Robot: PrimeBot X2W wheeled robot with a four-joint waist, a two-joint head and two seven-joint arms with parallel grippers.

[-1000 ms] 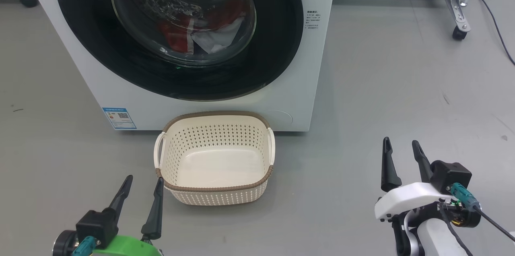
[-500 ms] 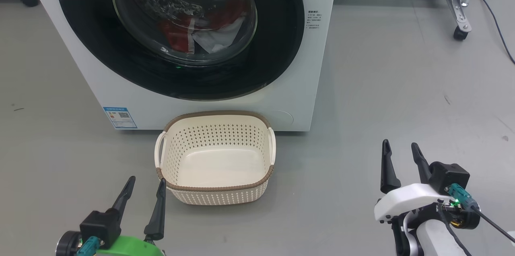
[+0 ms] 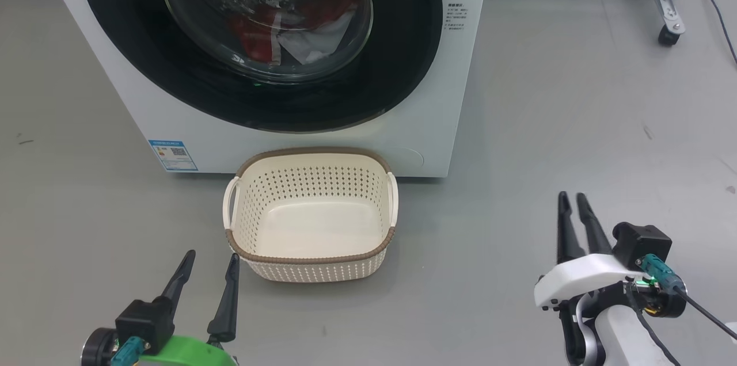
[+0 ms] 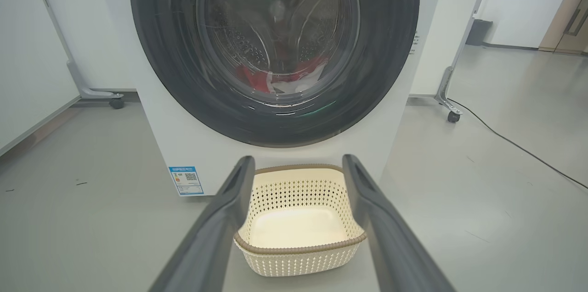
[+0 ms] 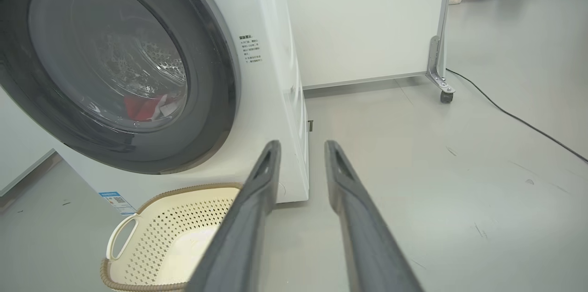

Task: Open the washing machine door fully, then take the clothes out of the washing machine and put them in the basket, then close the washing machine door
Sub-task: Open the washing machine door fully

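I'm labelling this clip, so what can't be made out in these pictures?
Washing machine top: cut off by the head view's upper edge.
Clothes: head view, partly hidden by glare on the door glass; number unclear.
Printed text, blue label: head view, too small to read.

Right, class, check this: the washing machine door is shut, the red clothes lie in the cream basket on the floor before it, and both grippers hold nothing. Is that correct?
One slip: the clothes are not in the basket, which is empty. The head view shows them inside the washing machine, behind the glass of the shut washing machine door. The rest stands.
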